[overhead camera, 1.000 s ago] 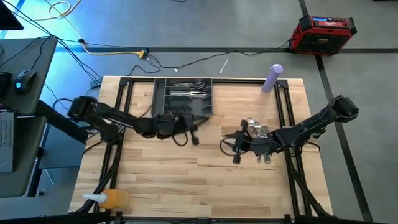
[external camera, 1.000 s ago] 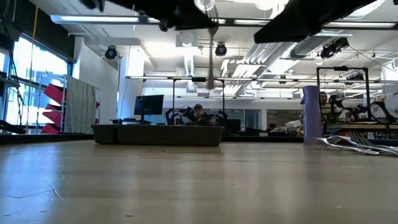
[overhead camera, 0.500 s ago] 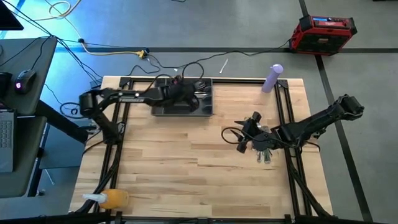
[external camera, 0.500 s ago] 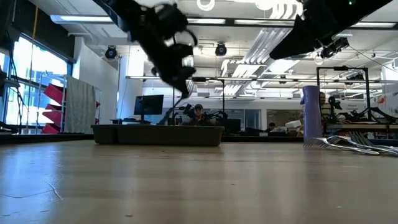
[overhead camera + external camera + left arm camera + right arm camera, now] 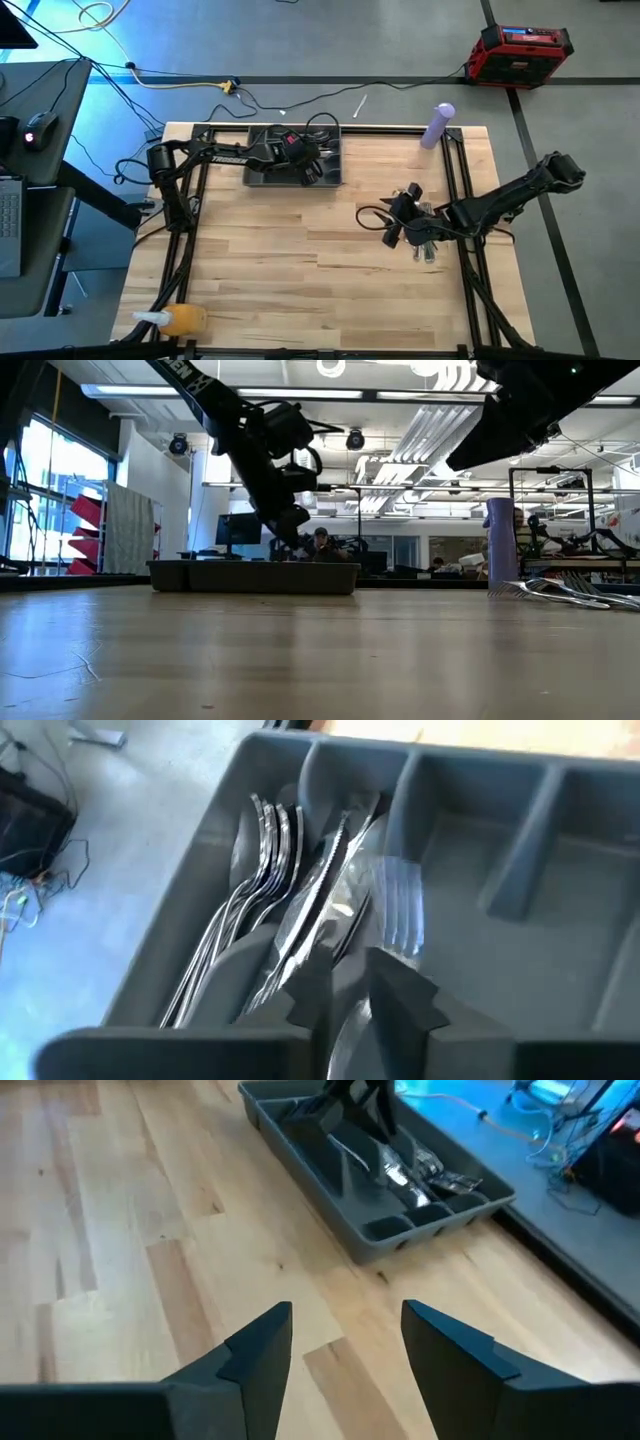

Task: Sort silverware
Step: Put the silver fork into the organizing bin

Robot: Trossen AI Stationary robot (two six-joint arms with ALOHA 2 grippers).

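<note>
Since a second ago, your left pincer [image 5: 350, 995] is moving from the bare table [image 5: 290, 260] down over the grey tray [image 5: 258, 178]. It is hanging just above the forks and knives [image 5: 300, 870] lying in the tray, its fingers a little apart and holding nothing. Your right pincer [image 5: 345, 1340] is partly open and empty over the wood, beside the loose silverware pile [image 5: 428, 250] on your right.
</note>
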